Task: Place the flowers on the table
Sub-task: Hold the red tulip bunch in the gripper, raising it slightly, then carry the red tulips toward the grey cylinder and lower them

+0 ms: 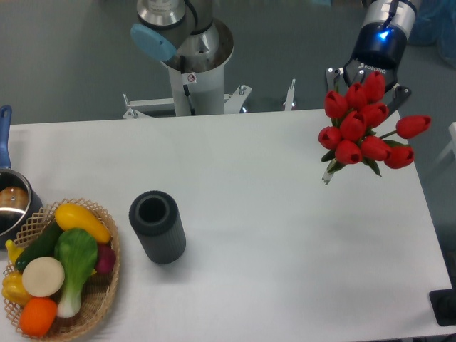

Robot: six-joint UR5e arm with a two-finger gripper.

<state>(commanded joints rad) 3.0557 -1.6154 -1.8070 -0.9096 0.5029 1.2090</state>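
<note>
A bunch of red tulips, the flowers (360,128), hangs in the air over the far right part of the white table (271,214). Its green stems point down and to the left, ending at about the table's right third. My gripper (367,89) is right behind the flower heads, its dark fingers (333,77) showing on both sides of the bunch. It is shut on the flowers, and the red heads hide the grip itself.
A dark cylinder (157,226) stands upright left of centre. A wicker basket (96,299) with vegetables and fruit sits at the front left corner, and a pot (11,206) at the left edge. The arm's base (192,64) stands beyond the far edge.
</note>
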